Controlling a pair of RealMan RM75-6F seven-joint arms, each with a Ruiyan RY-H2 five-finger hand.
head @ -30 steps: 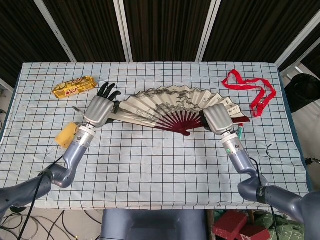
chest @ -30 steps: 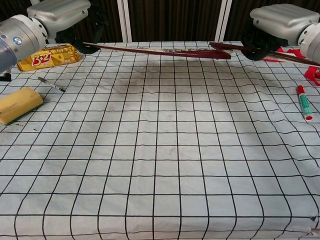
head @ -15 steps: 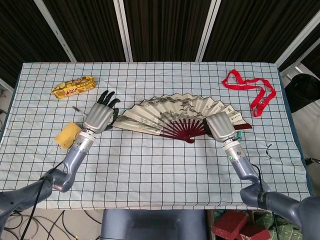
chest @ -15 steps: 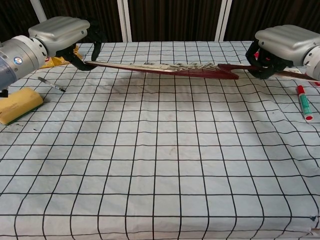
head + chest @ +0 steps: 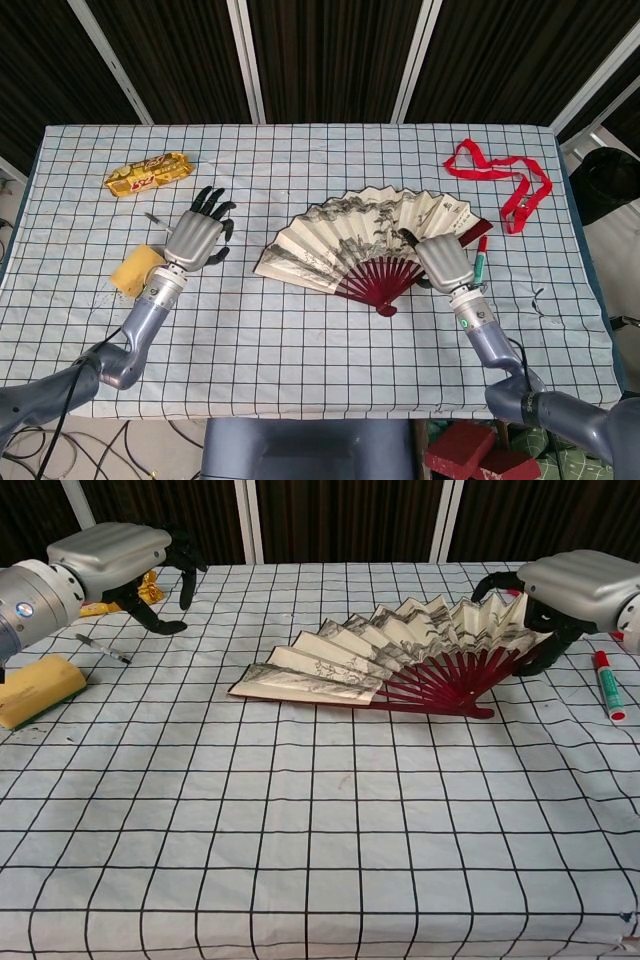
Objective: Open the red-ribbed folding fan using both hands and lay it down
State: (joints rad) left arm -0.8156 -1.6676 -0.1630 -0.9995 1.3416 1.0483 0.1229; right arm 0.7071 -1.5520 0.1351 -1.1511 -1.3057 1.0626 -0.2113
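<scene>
1. Judging by its paper leaf and thin ribs, the folding fan point(image 5: 365, 240) looks light and fragile; the outer guard sticks seem the safest hold.
2. It lies spread open on the table point(image 5: 300, 350).
3. Left hand point(image 5: 196, 238) hovers well apart, fingers spread, empty.
4. Right hand point(image 5: 444, 262) touches the fan's right edge; I cannot tell whether it grips.

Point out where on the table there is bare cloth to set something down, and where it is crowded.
Free: the wide near strip in front of the fan, and the far middle between the snack packet and the red ribbon. Crowded: the left edge with sponge, pen and left hand; the right edge with marker and right hand.
</scene>
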